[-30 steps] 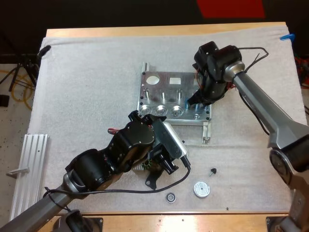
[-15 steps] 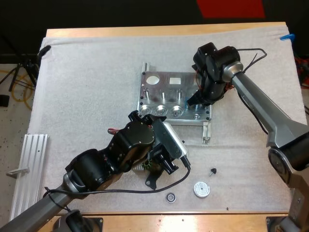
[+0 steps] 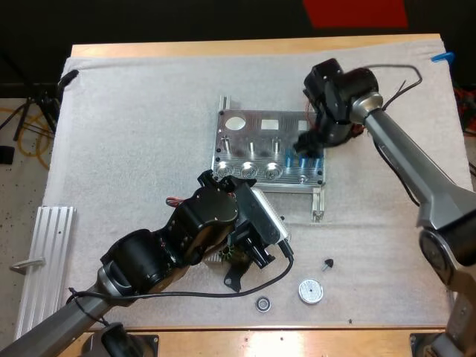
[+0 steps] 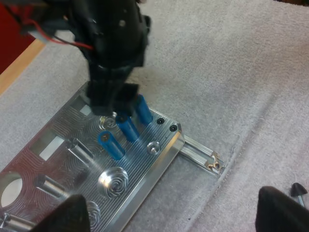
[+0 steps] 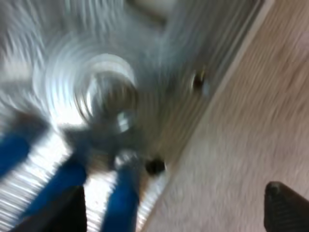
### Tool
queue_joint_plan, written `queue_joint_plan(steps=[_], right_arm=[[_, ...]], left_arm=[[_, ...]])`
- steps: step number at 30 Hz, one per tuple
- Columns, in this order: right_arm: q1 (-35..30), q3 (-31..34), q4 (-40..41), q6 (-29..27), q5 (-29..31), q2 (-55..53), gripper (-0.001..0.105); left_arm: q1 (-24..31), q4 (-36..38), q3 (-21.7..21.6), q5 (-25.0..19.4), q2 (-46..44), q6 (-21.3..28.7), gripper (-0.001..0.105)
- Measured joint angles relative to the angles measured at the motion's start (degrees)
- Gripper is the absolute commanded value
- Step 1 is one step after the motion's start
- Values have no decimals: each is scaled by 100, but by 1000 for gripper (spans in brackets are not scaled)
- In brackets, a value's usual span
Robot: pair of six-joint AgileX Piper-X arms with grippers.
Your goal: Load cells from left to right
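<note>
High view and both wrist views, one moment. The metal fixture (image 3: 256, 149) lies near the middle of the white mat (image 3: 134, 126) on the wooden tabletop (image 3: 245, 47). Three blue cells (image 3: 303, 162) stand in a row in its right end, close to its near edge. The left wrist view shows them side by side (image 4: 128, 129), beside the empty round seats of the same row.

The right claw (image 3: 306, 143) hangs directly over these cells, at the far end of the row. Its fingers (image 5: 286, 205) stand apart and hold nothing; whether they touch a cell cannot be told.

The left claw (image 4: 176, 215) is on the near side of the fixture, above some dark parts on the mat. Its fingers (image 4: 70, 215) are spread wide, clear of every object.

On the mat by the near edge lie a small black knobbed part (image 3: 326, 263), a round silver disc (image 3: 310, 291) and a dark ring (image 3: 262, 303). A ribbed aluminium rail (image 3: 44, 260) lies at the mat's near left corner, well apart from the fixture.
</note>
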Motion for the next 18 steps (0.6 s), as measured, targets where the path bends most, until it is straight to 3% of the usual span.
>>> queue_joint_plan(steps=[7, 13, 18], right_arm=[[31, -19, -367, 0, -157, -504, 74], [36, -19, -772, 35, -272, -745, 74], [36, -19, -1250, 315, -376, -829, 74]], left_arm=[[287, -186, 0, -7, 0, 0, 69], [1251, -500, 0, 38, 0, 79, 69], [2219, -662, 0, 517, 0, 191, 69]])
